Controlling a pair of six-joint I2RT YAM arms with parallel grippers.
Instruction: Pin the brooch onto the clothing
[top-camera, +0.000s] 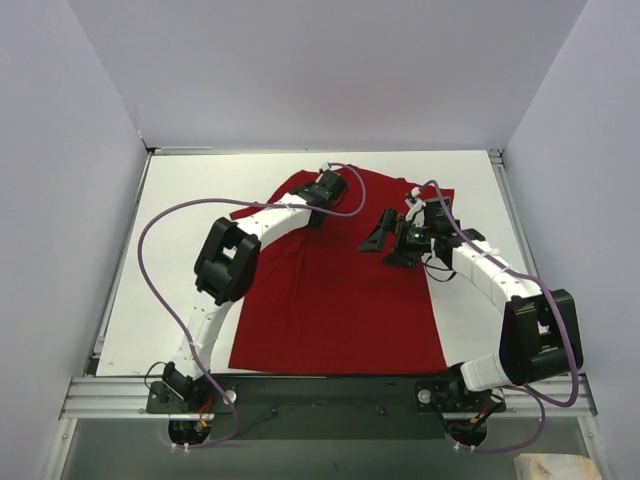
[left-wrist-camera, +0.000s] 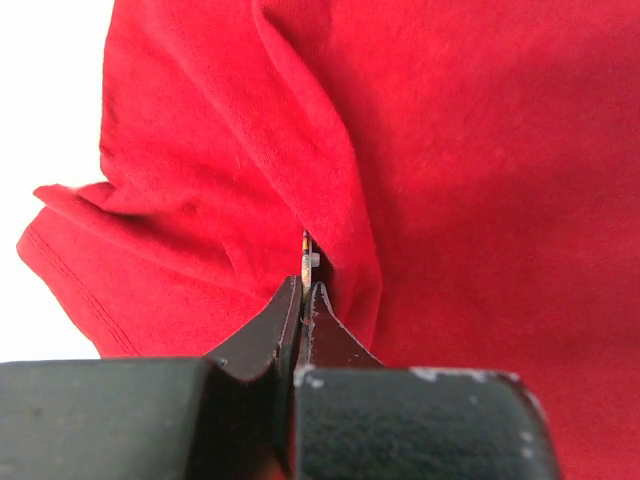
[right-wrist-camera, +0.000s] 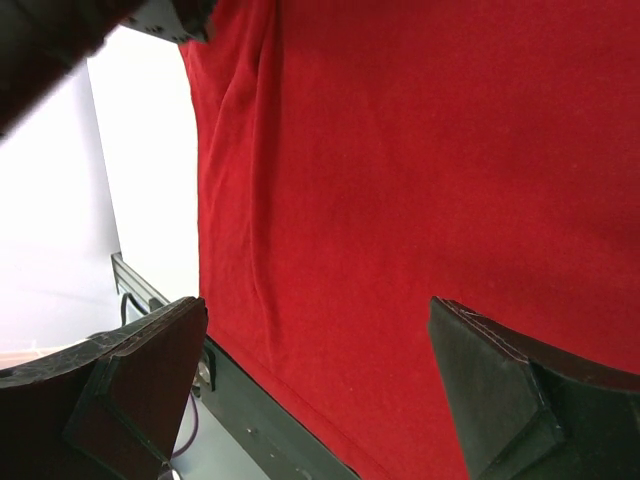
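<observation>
My left fingers (left-wrist-camera: 303, 292) are clamped on the brooch (left-wrist-camera: 307, 256). It shows edge-on as a thin orange and yellow sliver, tucked against a raised fold of the shirt (top-camera: 340, 290) near its far left sleeve. The red shirt lies spread on the white bench (top-camera: 180, 260). My right fingers (right-wrist-camera: 318, 310) are spread wide apart, holding nothing, above the far right part of the shirt, well apart from the brooch.

Overhead plus wrist close-ups, all on shirt (top-camera: 340, 300)
</observation>
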